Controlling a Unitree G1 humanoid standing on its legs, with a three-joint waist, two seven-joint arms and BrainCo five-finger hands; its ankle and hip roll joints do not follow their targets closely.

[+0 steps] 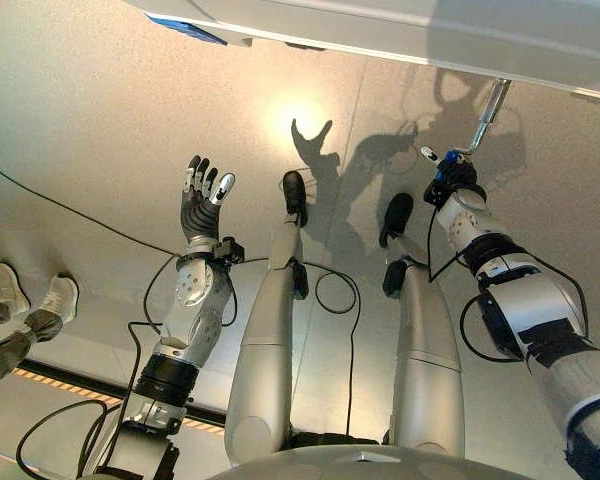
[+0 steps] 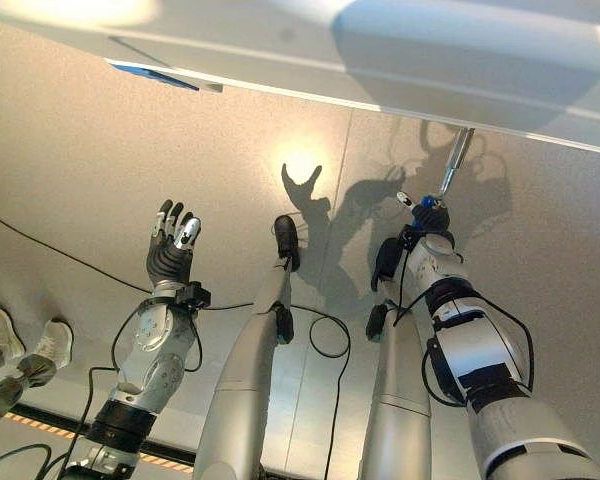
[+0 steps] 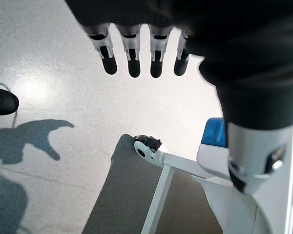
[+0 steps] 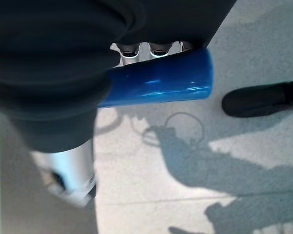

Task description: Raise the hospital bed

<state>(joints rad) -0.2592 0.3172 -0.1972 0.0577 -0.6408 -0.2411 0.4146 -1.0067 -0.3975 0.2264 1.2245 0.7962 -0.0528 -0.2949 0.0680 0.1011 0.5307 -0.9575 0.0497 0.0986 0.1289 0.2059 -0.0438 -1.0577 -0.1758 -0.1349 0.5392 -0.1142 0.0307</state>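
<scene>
The hospital bed's white frame [image 1: 380, 30] runs along the top of the head views. A silver crank arm [image 1: 488, 115] hangs down from it on the right. My right hand [image 1: 450, 182] is at the crank's lower end. In the right wrist view its fingers [image 4: 132, 48] are still open behind the crank's blue handle [image 4: 161, 83]. My left hand [image 1: 202, 200] is held out over the floor at the left, open, fingers straight and spread, holding nothing. Past the straight fingers [image 3: 134, 53] in the left wrist view are a bed caster [image 3: 146, 146] and a blue corner piece [image 3: 215, 132].
A person's legs and pale shoes [image 1: 20, 300] stand at the left edge. An orange and black stripe [image 1: 70, 385] crosses the floor at the lower left. A white bed leg [image 3: 158, 200] slants down from the caster.
</scene>
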